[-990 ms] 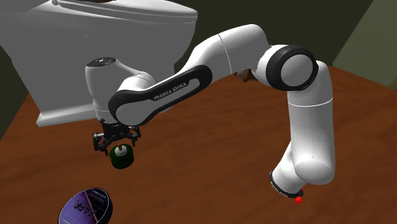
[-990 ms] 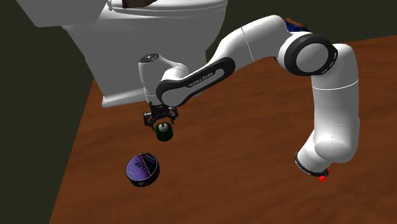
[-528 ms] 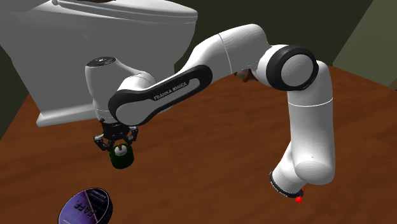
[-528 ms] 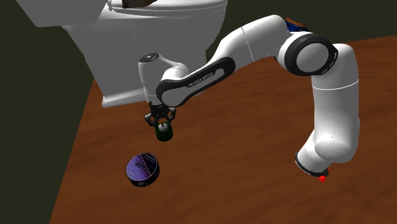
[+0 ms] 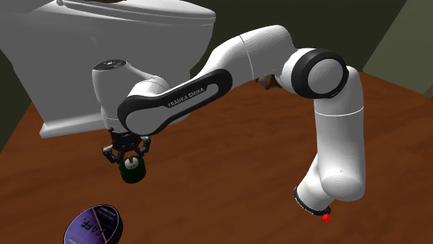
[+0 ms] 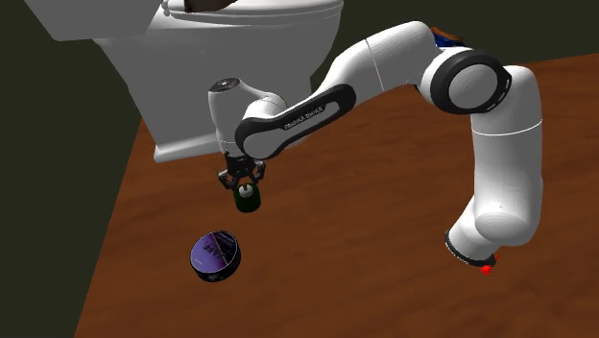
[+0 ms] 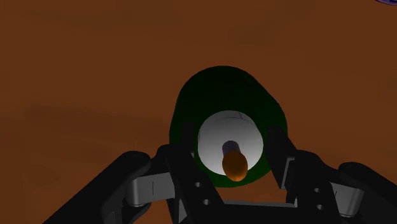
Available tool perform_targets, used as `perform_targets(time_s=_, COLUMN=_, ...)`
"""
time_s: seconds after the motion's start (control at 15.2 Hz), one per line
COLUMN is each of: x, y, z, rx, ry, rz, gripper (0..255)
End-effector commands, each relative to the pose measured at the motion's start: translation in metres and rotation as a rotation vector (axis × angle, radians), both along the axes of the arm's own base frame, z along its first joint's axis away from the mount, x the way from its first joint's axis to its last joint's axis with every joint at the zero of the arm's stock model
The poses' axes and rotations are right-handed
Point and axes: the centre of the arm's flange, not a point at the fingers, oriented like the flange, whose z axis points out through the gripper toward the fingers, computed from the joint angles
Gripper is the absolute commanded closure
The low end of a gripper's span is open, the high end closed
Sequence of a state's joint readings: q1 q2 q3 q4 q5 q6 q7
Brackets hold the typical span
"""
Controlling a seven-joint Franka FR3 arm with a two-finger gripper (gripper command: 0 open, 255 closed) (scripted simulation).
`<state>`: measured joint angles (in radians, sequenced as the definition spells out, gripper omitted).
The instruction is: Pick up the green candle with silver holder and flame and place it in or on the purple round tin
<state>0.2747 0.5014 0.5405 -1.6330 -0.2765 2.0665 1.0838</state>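
Update: tool (image 5: 130, 163) was spread wide over the green candle (image 5: 133, 173) 1 s ago; by 0.5 s ago the fingers had come in on it, and it's the same now, so it's clenched on the candle

Wrist view confirms: both fingers (image 7: 188, 143) sit against the candle's upper rim, one each side, pale top disc and orange flame (image 7: 235, 164) between them. Green body (image 7: 222, 86) runs away from the cam toward the brown floor (image 7: 76, 76)

Pos barely differs from 0.5 s ago in either ext view, so no real lift afaict. Can't tell if the base is touching the floor or just clear of it. Candle looks a bit tilted in the shoulder view, but the cam may be rolled

Meaning for task: grasp looks done, transport not started. Purple tin (image 5: 94, 225) lies on the floor near the candle, toward the shoulder view's lower left, apart from it; second ext view has tin (image 6: 218, 254) below and left of tool (image 6: 248, 192)

Next imo: lift straight up, carry over the tin, lower, release. Risks: grip is high on the rim so the candle could swing or slip; white toilet (image 5: 104, 41) is close behind the arm, so keep the lift modest
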Motion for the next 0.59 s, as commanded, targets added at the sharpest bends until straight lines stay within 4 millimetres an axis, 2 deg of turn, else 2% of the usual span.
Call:
perform_targets(time_s=0.0, x=0.000, y=0.000, z=0.009, rx=0.000, ry=0.000, rz=0.000, gripper=255)
perform_targets(time_s=0.53, x=0.000, y=0.000, z=0.051, rx=0.000, ry=0.000, rz=0.000, gripper=255)
